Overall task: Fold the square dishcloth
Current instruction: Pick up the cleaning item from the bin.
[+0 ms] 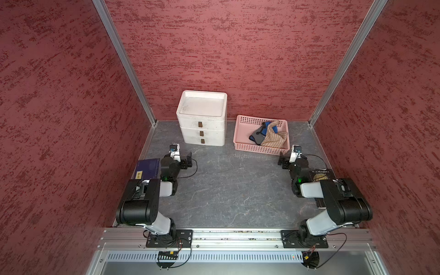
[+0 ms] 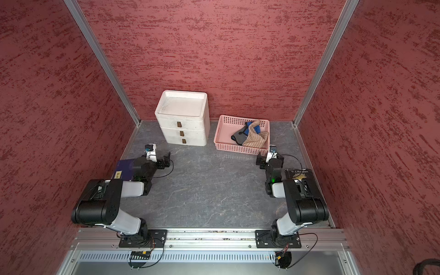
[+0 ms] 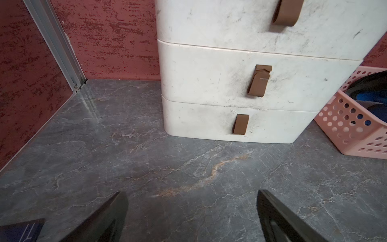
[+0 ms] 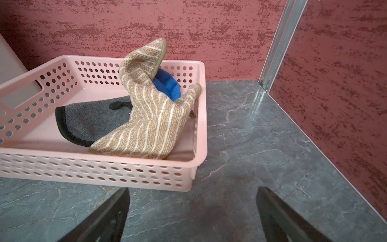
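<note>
Tan striped dishcloth (image 4: 150,130) crumpled in pink basket (image 4: 83,174) by far right corner of bench (image 4: 251,136), just beyond right end effector (image 4: 192,190), spread apart, empty; left end effector (image 3: 191,192) likewise apart, well away, facing white drawers (image 3: 209,79).

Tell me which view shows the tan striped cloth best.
Right wrist view: the tan striped cloth is close and large, crumpled in the pink basket. Both top views show it small and distant. The left wrist view shows only the basket's corner.
</note>
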Action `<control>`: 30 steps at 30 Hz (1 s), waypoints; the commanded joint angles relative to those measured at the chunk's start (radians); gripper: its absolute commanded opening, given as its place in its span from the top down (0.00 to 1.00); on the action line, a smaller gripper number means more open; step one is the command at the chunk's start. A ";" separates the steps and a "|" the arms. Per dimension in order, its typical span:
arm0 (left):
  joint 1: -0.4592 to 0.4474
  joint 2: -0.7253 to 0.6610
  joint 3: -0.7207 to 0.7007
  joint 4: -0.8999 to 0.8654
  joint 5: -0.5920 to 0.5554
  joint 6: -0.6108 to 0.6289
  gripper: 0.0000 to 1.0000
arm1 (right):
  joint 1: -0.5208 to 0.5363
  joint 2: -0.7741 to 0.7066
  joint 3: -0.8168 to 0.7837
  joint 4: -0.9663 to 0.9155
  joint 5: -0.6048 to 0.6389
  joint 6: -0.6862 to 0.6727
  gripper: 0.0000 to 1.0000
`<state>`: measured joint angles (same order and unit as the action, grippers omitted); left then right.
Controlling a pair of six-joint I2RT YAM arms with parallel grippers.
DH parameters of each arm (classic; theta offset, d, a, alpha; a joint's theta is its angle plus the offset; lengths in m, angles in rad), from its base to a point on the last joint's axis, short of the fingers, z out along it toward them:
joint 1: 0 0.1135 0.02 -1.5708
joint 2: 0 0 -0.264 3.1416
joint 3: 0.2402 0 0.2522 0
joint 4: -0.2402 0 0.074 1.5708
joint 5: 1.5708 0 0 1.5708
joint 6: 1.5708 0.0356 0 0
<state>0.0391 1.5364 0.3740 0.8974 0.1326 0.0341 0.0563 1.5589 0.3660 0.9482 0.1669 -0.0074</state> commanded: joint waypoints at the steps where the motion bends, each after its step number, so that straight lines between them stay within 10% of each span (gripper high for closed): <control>1: 0.004 -0.009 -0.006 0.020 0.007 0.003 0.00 | -0.003 -0.008 0.002 0.007 -0.009 -0.002 0.01; 15: 0.055 -0.065 0.006 -0.046 0.107 -0.023 0.00 | 0.044 -0.155 -0.009 -0.093 0.087 -0.022 0.01; 20: 0.049 -0.281 0.132 -0.498 0.280 0.080 0.00 | 0.058 -0.428 0.141 -0.643 0.075 0.144 0.01; 25: -0.012 -0.392 0.374 -1.067 0.413 0.268 0.00 | 0.056 -0.587 0.096 -0.633 -0.169 0.484 0.01; 30: -0.108 -0.443 0.478 -1.315 0.458 0.343 0.00 | 0.085 -0.461 0.361 -0.935 -0.146 0.397 0.01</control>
<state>-0.0330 1.1046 0.8375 -0.1177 0.5159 0.2924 0.1158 1.0115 0.5770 0.2668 0.0364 0.3531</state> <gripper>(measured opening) 0.998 0.985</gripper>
